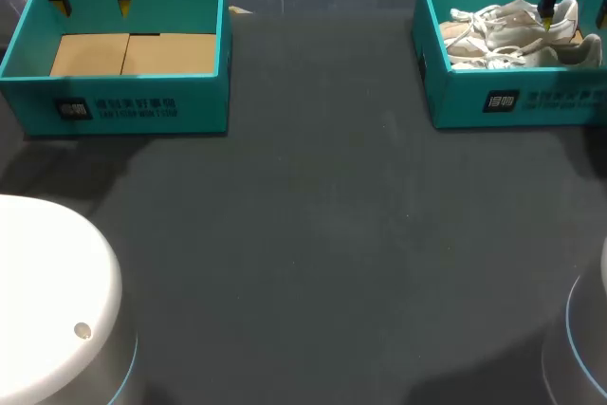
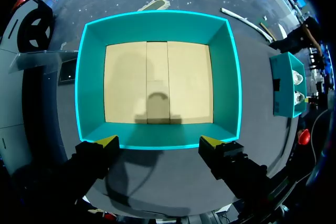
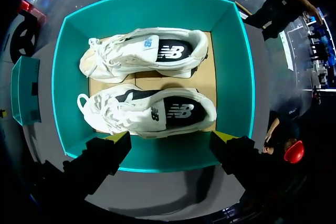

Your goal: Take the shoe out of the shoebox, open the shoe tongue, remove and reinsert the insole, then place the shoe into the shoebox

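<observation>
Dark table [image 1: 313, 234] | 2 white shoes [image 3: 142, 113], laced, in teal shoebox [image 3: 232, 77] | L hand [image 2: 159, 141], R hand [image 3: 172, 136] spread

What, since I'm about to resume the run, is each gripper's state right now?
Left gripper: open, holding nothing, over the empty shoebox.
Right gripper: open, holding nothing, over the shoebox with the shoes.

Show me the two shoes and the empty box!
Far shoe [image 3: 131, 56]: right wrist view, white upper.
Near shoe [image 3: 142, 113]: right wrist view, white upper.
Empty box [image 2: 157, 29]: left wrist view, far wall.
</observation>
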Available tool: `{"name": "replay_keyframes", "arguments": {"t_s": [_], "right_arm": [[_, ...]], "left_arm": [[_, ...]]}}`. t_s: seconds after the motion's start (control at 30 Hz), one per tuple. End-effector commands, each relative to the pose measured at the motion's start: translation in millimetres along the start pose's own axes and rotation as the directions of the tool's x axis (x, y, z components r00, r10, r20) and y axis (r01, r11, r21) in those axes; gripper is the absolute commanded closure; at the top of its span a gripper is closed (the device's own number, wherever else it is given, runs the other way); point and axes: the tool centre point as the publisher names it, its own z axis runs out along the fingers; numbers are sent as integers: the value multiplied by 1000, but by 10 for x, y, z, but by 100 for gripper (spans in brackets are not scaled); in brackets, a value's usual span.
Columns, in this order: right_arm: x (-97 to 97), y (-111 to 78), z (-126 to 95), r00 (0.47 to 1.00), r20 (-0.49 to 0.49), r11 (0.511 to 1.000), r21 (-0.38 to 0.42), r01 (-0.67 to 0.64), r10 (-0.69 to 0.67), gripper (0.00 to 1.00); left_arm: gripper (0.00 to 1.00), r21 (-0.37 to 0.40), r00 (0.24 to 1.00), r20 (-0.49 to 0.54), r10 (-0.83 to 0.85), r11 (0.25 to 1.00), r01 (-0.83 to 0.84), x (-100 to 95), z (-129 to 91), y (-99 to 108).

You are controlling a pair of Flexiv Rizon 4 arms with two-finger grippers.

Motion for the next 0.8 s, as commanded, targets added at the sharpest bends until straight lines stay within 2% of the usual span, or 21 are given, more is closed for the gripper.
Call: {"name": "replay_keyframes", "arguments": {"t_s": [0.03, 0.17, 0.47, 0.63, 0.8], "right_arm": [[2, 4, 0, 1000, 0, 1000, 1, 0, 0, 0], [-33, 51, 28, 1000, 7, 1000, -6, -2, 2, 0], [-413, 233, 219, 996, 47, 997, 0, -73, 73, 0], [-549, 240, 295, 994, 48, 996, -8, -93, 93, 0], [-631, 246, 488, 997, 36, 997, -6, -75, 75, 0]], "left_arm": [[0, 0, 1000, 0, 0, 1000, 0, 0, 2, -1], [0, 0, 1000, 0, 0, 1000, 0, 0, 2, -1], [0, 0, 1000, 0, 0, 1000, 0, 0, 2, -1], [0, 0, 1000, 0, 0, 1000, 0, 0, 2, -1], [0, 0, 1000, 0, 0, 1000, 0, 0, 2, -1]]}}
